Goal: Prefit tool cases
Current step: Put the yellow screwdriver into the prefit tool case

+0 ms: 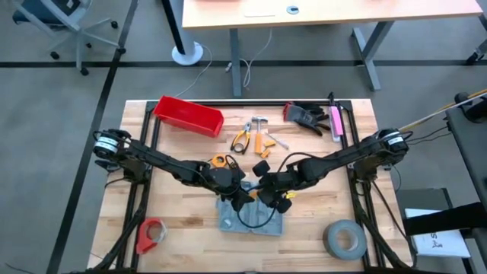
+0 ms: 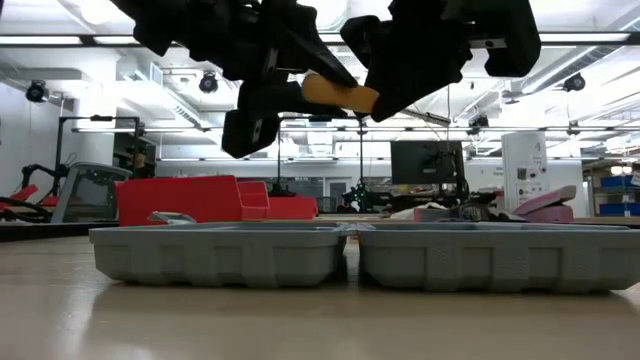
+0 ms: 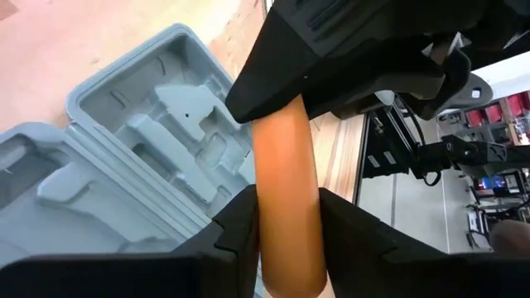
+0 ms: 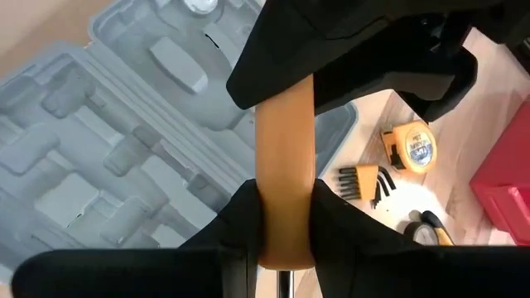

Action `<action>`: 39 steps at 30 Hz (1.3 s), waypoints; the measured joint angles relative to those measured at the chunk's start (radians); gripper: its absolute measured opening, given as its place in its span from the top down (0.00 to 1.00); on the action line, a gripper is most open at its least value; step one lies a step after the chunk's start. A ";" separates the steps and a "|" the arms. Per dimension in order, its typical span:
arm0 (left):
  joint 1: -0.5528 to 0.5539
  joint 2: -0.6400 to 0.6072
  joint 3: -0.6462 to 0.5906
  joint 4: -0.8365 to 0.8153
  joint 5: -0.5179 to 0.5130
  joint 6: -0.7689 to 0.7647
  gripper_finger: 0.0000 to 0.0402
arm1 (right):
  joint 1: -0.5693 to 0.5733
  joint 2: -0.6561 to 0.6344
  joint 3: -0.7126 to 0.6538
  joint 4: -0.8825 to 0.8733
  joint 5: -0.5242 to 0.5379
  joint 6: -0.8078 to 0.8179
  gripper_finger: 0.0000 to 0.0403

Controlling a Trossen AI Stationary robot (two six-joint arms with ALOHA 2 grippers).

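Note:
The grey-blue tool case lies open at the table's near middle, its two halves side by side with moulded recesses facing up. Above it an orange tool handle hangs between both grippers. My left gripper comes from the left and is shut on one end. My right gripper comes from the right and is shut on the other end. My left gripper pinches the orange handle near its one end between its two fingers, slanting down from the table's left. The handle runs on from the fingers into the other gripper. It hangs clear of the case. My right gripper pinches the handle's other end between its two fingers, slanting down from the table's right. A thin metal shaft shows just behind the fingers. The handle is held clear above the open case.
A red bin stands at the far left. Orange pliers, a yellow tape measure, hex keys and black gloves lie beyond the case. A grey tape roll sits near right, a red roll near left.

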 joint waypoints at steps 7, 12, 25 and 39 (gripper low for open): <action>0.000 0.000 0.000 0.015 0.000 0.007 0.76 | 0.002 0.000 -0.001 0.042 -0.011 0.041 0.73; 0.000 0.000 0.000 0.009 -0.001 0.007 0.76 | 0.016 -0.001 0.000 0.041 -0.011 0.054 0.60; -0.020 0.000 0.000 -0.014 -0.061 0.016 0.76 | 0.040 -0.161 0.000 -0.214 0.109 0.245 0.55; -0.095 0.000 0.000 -0.013 -0.166 -0.054 0.76 | 0.061 -0.369 -0.031 -0.466 0.216 0.544 0.63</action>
